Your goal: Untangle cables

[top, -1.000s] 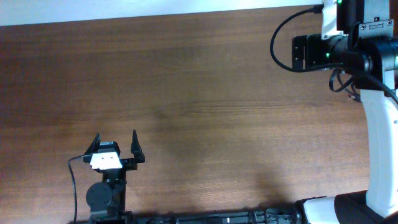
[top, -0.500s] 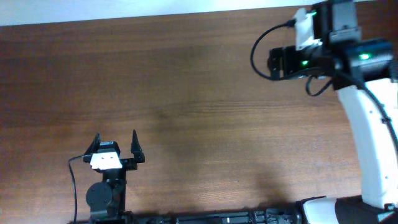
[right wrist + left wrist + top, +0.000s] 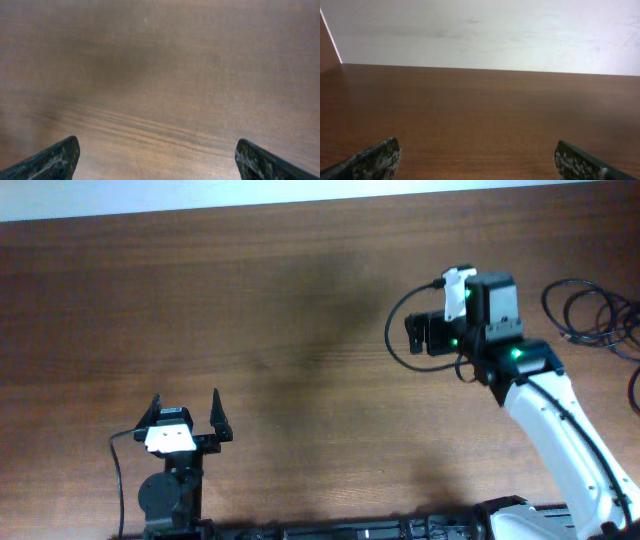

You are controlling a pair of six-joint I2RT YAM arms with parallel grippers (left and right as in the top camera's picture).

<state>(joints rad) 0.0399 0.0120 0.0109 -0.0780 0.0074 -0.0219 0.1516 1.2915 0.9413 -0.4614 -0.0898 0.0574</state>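
A tangle of thin black cables (image 3: 597,315) lies in loops at the far right edge of the wooden table (image 3: 300,310) in the overhead view. My right gripper (image 3: 415,335) hovers over bare wood right of the middle, well left of the cables. In the right wrist view it (image 3: 157,160) is open and empty, with only wood grain between its fingertips. My left gripper (image 3: 186,416) sits at the front left, open and empty. The left wrist view (image 3: 477,160) shows bare table and a pale wall ahead. No cable shows in either wrist view.
The right arm's white link (image 3: 560,435) stretches from the front right corner toward the middle. The left arm's base (image 3: 170,495) stands at the front edge. A pale wall borders the table's far edge (image 3: 300,198).
My right arm has swung from the far right corner down and left toward the middle, uncovering the cables at the right edge. The left arm has not moved.
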